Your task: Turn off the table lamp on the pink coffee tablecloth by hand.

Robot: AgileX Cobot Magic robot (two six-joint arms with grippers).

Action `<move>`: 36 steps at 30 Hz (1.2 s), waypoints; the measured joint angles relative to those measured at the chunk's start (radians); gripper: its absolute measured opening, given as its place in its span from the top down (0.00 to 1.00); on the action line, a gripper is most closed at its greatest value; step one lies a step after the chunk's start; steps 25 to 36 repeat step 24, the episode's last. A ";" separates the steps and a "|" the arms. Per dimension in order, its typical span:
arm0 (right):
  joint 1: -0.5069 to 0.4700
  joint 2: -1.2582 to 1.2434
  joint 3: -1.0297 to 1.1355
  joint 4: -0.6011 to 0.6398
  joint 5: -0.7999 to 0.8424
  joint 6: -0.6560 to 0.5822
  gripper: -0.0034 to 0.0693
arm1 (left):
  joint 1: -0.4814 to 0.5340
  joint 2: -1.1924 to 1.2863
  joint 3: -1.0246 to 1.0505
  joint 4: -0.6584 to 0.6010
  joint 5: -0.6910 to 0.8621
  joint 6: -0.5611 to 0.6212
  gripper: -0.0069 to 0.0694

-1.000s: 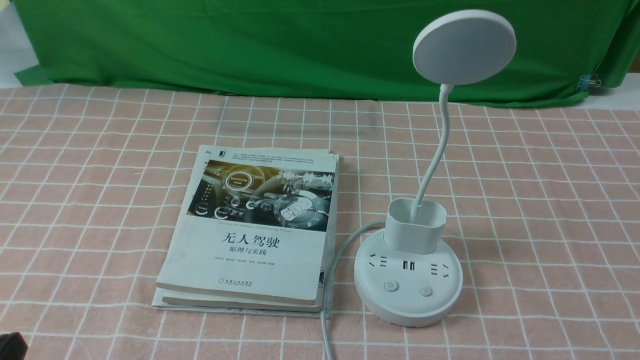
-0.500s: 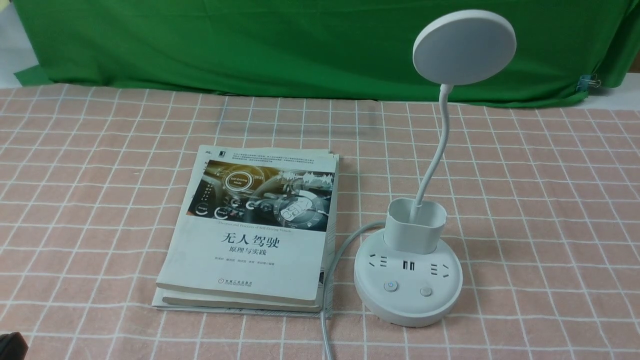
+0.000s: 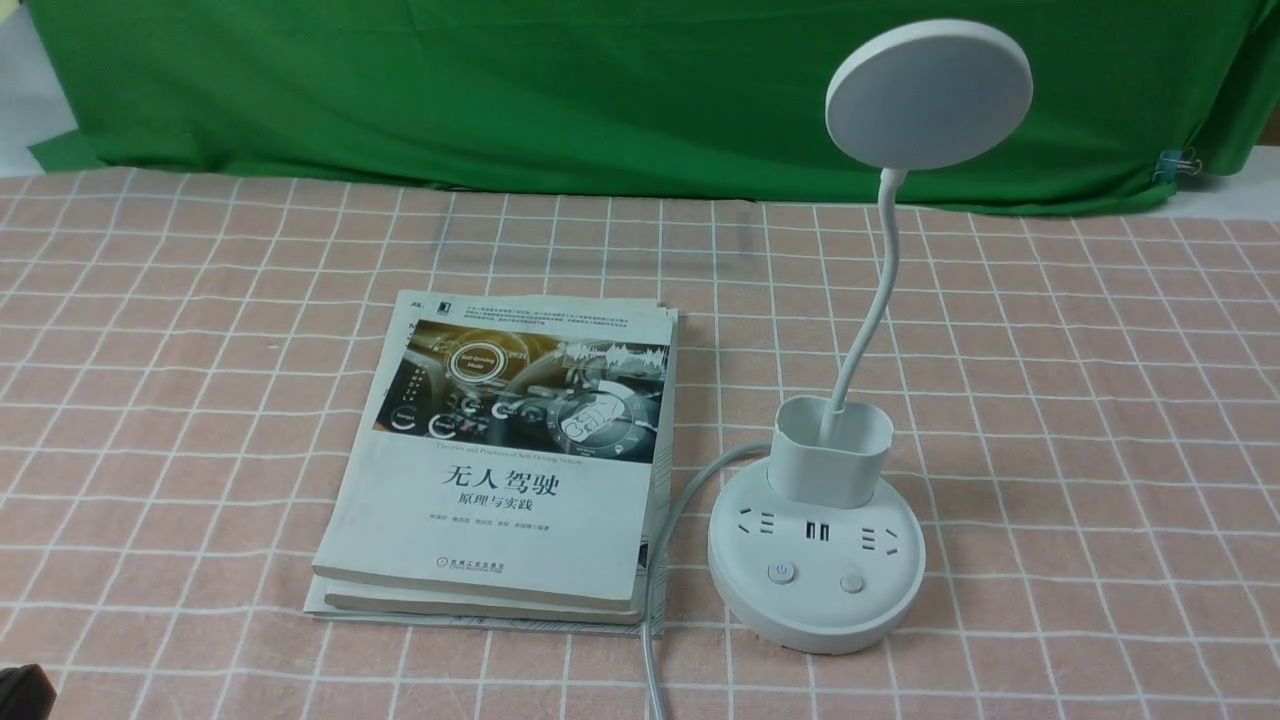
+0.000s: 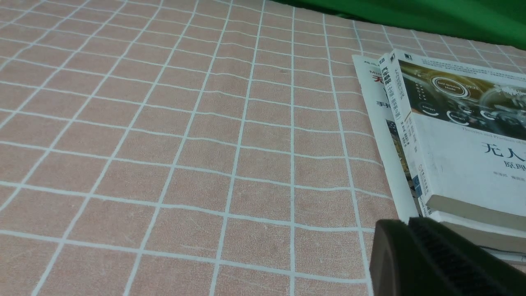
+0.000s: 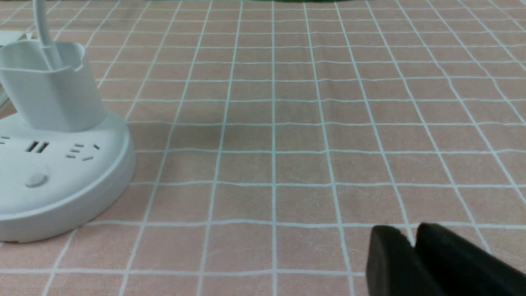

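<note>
A: Two grippers to check, plus a table lamp [image 3: 820, 560]. See what in the front view?

B: See the lamp upright on the pink tablecloth [image 3: 1080, 450], to the right of a stack of books [image 3: 500, 520]. Note a flat round head above a bendable neck, with a cup-shaped holder and two buttons on the base.

A: Make out the cable [image 3: 690, 497]?

B: Yes, between books and lamp, along the stack's right edge. Spot also a black bit of the left arm [image 3: 25, 692] at the lower left corner, well apart from the lamp. Find a green backdrop [image 3: 600, 100] hanging behind the tablecloth.

A: And in the left wrist view?

B: Find the left gripper [image 4: 404, 224] closed, fingertips together, holding nothing. Catch the books as well, partly cut off.

A: Now the right wrist view?

B: Find the right gripper [image 5: 407, 230] just slightly open, with a narrow gap at the tips and nothing held. See the lamp's base and holder too, apart from those fingertips. Can't see the lamp's head there.
</note>
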 joint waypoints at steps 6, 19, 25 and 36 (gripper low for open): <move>0.000 0.000 0.000 0.000 0.000 0.000 0.73 | 0.000 0.000 0.000 0.000 0.000 0.000 0.90; 0.000 0.000 0.000 0.000 0.000 0.000 0.69 | 0.000 0.000 0.000 0.000 0.000 0.000 0.90; 0.000 0.000 0.000 0.000 0.000 0.000 0.67 | 0.000 0.000 0.000 0.000 0.000 0.000 0.90; 0.000 0.000 0.000 0.000 0.000 0.000 0.67 | 0.000 0.000 0.000 0.000 0.000 0.000 0.90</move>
